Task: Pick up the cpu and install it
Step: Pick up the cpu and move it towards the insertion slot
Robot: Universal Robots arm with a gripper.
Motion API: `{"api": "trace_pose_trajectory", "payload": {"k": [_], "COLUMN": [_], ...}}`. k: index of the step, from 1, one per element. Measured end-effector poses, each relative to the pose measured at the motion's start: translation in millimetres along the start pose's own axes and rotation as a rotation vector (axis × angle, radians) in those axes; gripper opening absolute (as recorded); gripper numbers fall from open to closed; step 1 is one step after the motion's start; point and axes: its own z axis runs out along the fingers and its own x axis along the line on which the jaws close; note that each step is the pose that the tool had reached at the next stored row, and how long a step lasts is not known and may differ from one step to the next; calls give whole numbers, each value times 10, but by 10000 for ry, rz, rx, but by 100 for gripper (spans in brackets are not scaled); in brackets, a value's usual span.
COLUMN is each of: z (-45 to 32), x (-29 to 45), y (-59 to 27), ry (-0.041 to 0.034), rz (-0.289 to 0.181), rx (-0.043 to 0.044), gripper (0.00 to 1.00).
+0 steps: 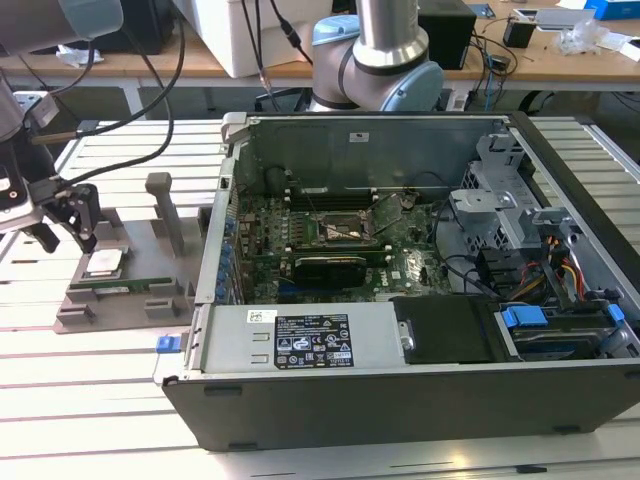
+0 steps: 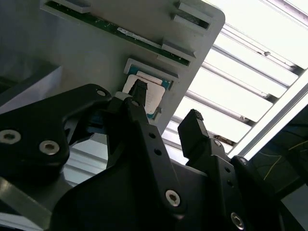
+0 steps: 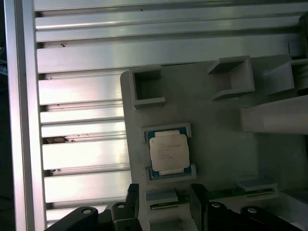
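Note:
The cpu (image 1: 103, 263), a flat square chip with a silver top, lies in its holder on the grey fixture plate (image 1: 120, 300) at the exterior view's left. My gripper (image 1: 68, 232) hangs just above it and slightly to the left, open, with nothing between its black fingers. In the first wrist view the cpu (image 3: 168, 151) sits framed by corner brackets, a little way from my gripper (image 3: 165, 195). In the second wrist view one fingertip (image 2: 139, 89) overlaps the cpu (image 2: 150, 98) and the other fingertip (image 2: 192, 118) is off the plate's edge. The motherboard socket (image 1: 345, 228) lies open inside the case.
The open computer case (image 1: 400, 390) takes up the middle and right of the slatted aluminium table (image 1: 90, 420). A green memory stick (image 1: 130, 287) lies on the fixture plate in front of the cpu. A grey upright post (image 1: 165, 210) stands on the plate beside it.

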Motion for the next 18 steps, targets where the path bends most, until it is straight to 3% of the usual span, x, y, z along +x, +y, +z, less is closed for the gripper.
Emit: {"api": "trace_pose_trajectory", "payload": {"k": [6,10,14,18], "z": [157,237,287,318], "x": [-48,-96,-94,-88], "y": [9,112,210,268], "ry": [1,-14,-40,-35], "rz": [0,-58,-160,-760], "rx": [17,218,577,570], "gripper": [54,54,54,54]}}
